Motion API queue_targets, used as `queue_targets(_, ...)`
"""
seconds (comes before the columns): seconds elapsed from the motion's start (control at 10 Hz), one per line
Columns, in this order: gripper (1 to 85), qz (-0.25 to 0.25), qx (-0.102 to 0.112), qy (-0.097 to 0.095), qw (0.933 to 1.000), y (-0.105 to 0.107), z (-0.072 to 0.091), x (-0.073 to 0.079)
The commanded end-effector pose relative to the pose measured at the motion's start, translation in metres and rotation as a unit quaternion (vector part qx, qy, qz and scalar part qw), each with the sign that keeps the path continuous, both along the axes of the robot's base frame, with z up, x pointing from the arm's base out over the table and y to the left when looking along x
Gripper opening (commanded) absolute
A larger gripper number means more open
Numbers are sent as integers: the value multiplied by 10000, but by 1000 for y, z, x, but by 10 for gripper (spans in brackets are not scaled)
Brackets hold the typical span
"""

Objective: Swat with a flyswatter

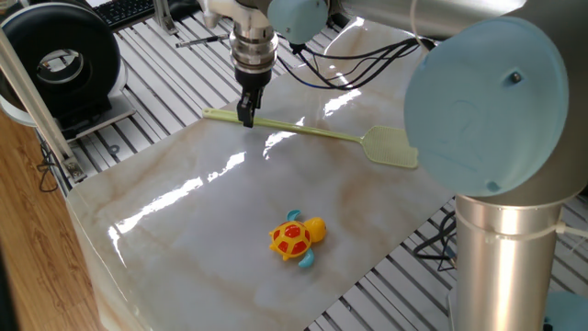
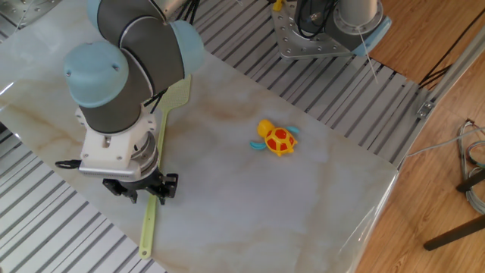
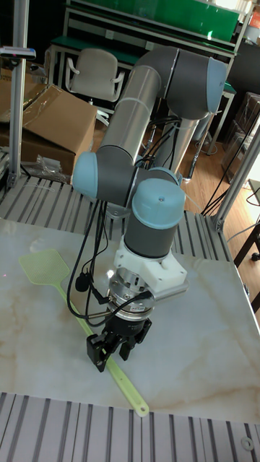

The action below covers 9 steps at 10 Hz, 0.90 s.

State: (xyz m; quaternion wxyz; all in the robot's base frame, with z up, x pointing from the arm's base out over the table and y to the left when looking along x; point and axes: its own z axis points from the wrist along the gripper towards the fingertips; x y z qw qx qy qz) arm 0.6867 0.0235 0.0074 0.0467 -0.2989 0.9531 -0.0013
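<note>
Two dark fingers of the gripper [image 1: 246, 116] stand one on each side of the flyswatter [image 1: 308, 131], low over its thin handle near the butt end; whether they pinch the handle or only straddle it cannot be told. In the other fixed view the gripper [image 2: 149, 192] sits over the handle with a short length of it poking out beyond, toward the slab's near edge. In the tall fixed view the gripper [image 3: 110, 350] likewise straddles the handle, and the flyswatter [image 3: 45, 277] runs slantwise, mesh head far-left, butt near the front rim.

It lies flat on the marble slab [image 1: 202, 211], its head close to the edge by the robot's base column. A toy turtle [image 1: 296, 238] sits well apart from the handle, out in the middle of the slab, bare marble all round it. Ribbed metal decking [image 2: 45, 227] borders the slab on its sides.
</note>
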Motion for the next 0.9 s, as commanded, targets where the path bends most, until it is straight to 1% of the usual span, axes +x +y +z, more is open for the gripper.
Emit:
queue_targets(0.0,543,-147,75,-58,9998,7,-7,3)
queue_targets(0.3,523,-147,167,-48,9997,14,-7,5)
queue_targets(0.4,490,-155,114,-49,9998,11,-6,8)
queue_targets(0.5,457,-177,177,-17,9997,13,-4,9)
queue_targets(0.6,427,-201,264,-37,9994,16,-2,11)
queue_targets(0.7,183,-369,289,-45,9989,14,1,11)
queue_targets(0.8,110,-340,280,-93,9990,11,4,12)
